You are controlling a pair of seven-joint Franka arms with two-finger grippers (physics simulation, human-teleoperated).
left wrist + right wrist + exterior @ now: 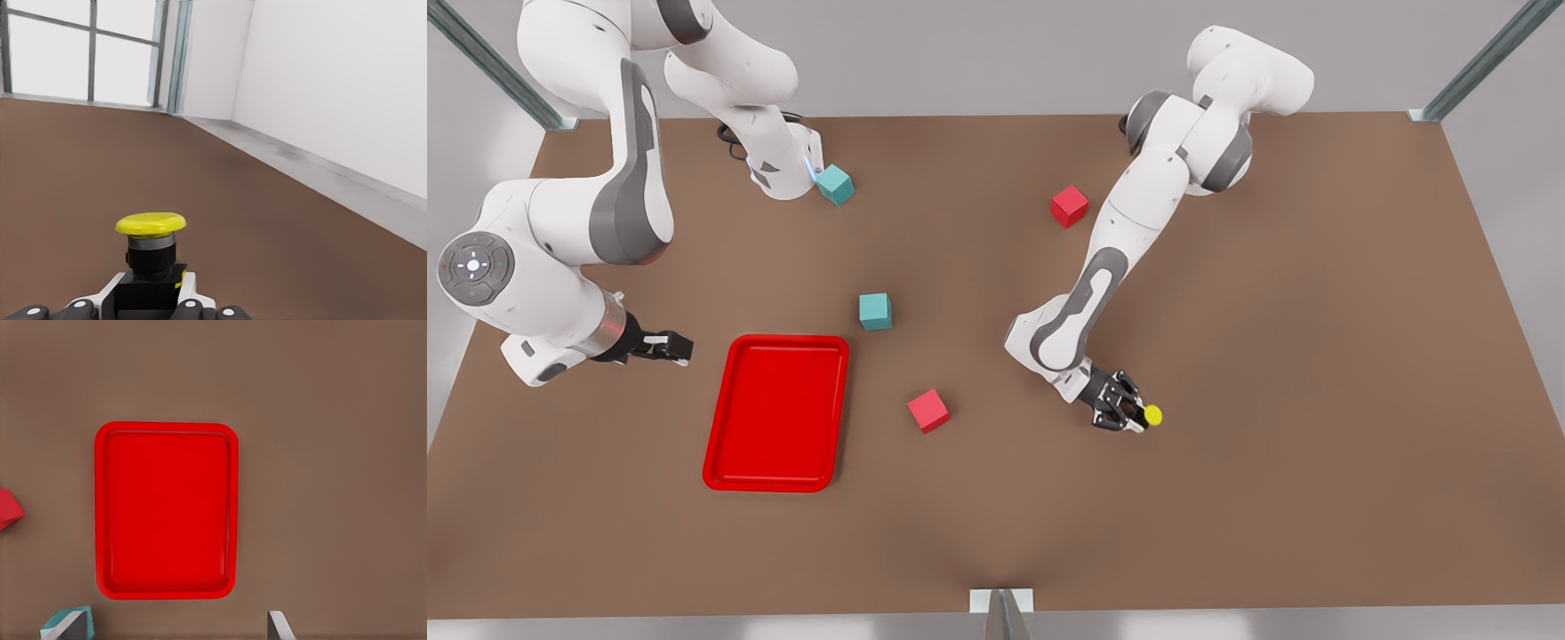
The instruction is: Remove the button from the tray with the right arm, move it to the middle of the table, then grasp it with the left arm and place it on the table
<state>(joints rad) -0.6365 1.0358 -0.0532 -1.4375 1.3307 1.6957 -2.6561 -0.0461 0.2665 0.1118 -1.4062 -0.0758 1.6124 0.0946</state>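
Note:
The button has a yellow cap on a dark body, and my left gripper is shut on that body, low over the table towards the front view's right. In the left wrist view the button stands out beyond the left gripper, cap outward. The red tray lies empty on the front view's left. My right gripper hangs open just beside the tray's left edge; its wrist view looks straight down on the tray, with the right gripper holding nothing.
Two teal cubes and two red cubes lie scattered on the table between the arms. One red cube and one teal cube sit near the tray. Bare brown tabletop spreads to the front view's right.

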